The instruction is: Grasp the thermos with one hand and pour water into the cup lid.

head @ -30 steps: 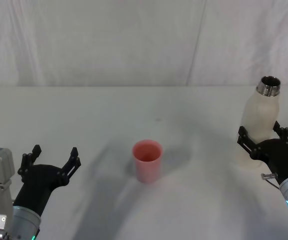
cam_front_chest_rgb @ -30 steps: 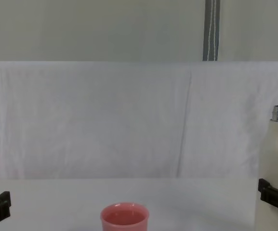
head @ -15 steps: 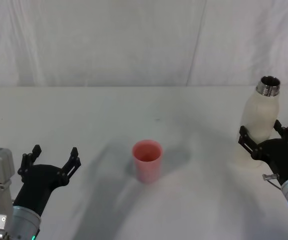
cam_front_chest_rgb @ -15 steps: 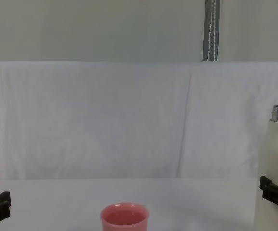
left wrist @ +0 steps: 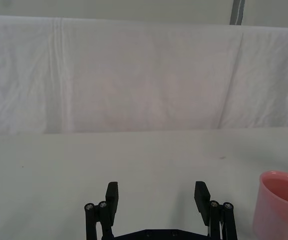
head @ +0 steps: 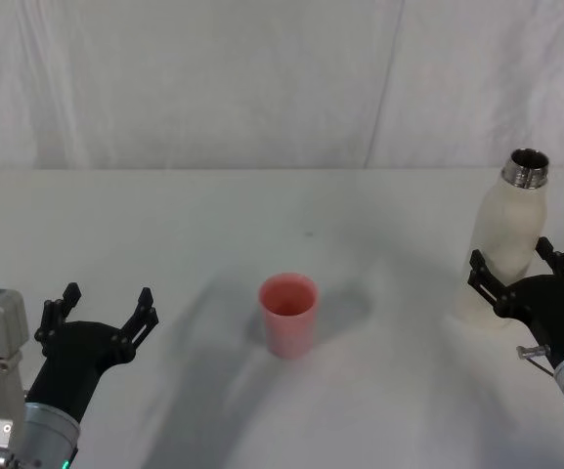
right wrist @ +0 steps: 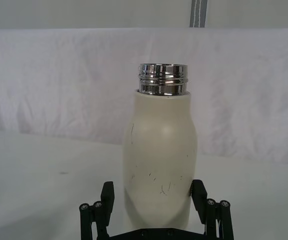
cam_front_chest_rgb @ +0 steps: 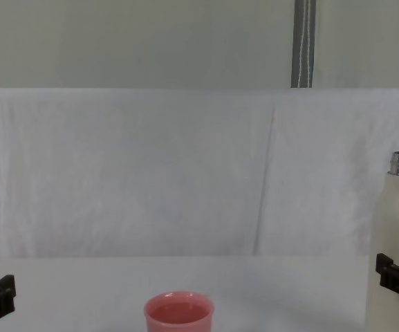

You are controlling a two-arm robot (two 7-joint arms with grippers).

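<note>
The thermos (head: 508, 249) stands upright on the far right side of the white table (head: 262, 225), with its shiny steel neck open at the top. The right tool (head: 524, 276) is at its lower part, its two black fingers (right wrist: 107, 196) spread wide, one on each side of the bottle and not squeezing it. The pink cup lid (head: 288, 314) stands in the middle of the table, well apart from the thermos, and the left tool (head: 102, 308) rests at the near left with its fingers wide too.

Cream-white thermos (head: 508, 244) with shiny steel neck; plain pink cup lid (head: 288, 314); black left gripper (head: 105, 306) and right gripper (head: 523, 269); white surface (head: 213, 225).
</note>
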